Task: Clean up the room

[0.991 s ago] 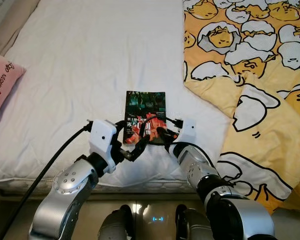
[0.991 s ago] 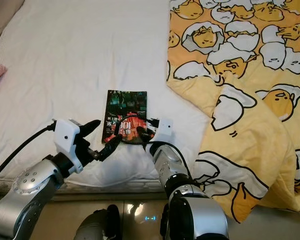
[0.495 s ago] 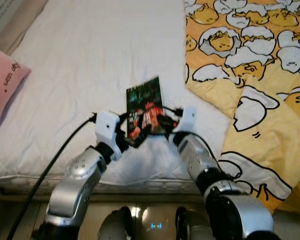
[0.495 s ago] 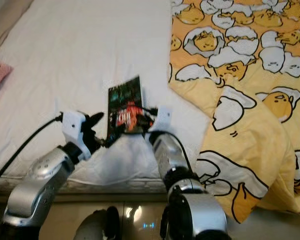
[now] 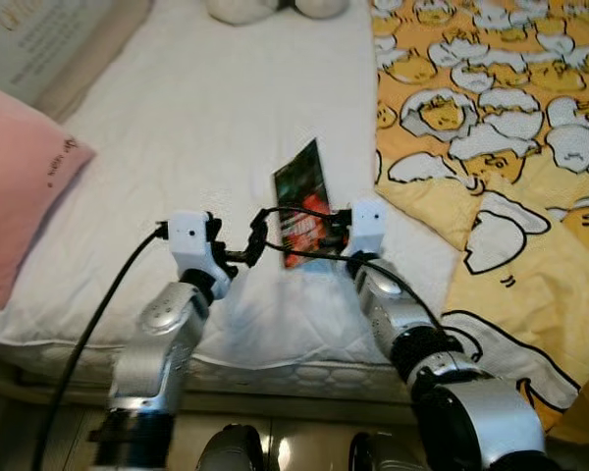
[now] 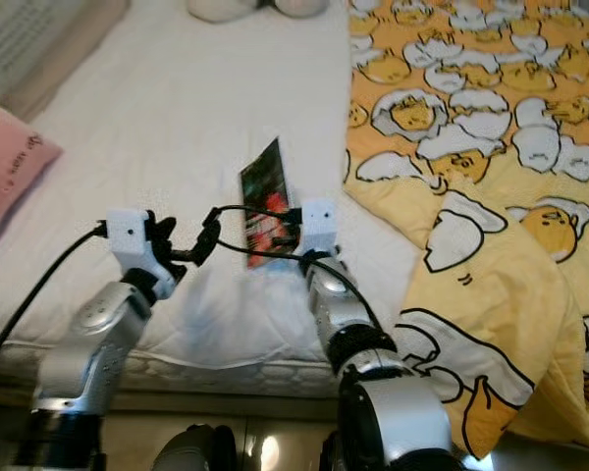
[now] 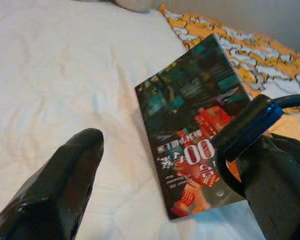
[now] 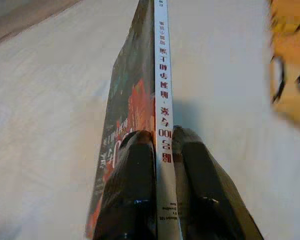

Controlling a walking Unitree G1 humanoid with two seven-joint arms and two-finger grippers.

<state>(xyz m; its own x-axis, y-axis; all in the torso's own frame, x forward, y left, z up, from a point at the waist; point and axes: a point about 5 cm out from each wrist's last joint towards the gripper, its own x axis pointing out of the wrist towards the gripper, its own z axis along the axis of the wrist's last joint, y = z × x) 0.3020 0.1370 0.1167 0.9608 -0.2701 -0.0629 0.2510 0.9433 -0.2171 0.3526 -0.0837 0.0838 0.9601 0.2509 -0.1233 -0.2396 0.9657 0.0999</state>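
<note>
One book (image 5: 301, 201), right gripper (image 8: 162, 150) clamping spine

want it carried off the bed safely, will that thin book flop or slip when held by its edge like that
The book looks thin with a soft cover, so it may sag a little. The right gripper pinches it at the spine, its stiffest part, which should limit flopping. The cover looks glossy, so some slipping is possible. The left gripper stands open beside it.

A white-sheeted bed (image 5: 206, 128) carries a pink pillow (image 5: 20, 177) at nine o'clock and a yellow egg-print quilt (image 5: 510, 147) at three o'clock.
</note>
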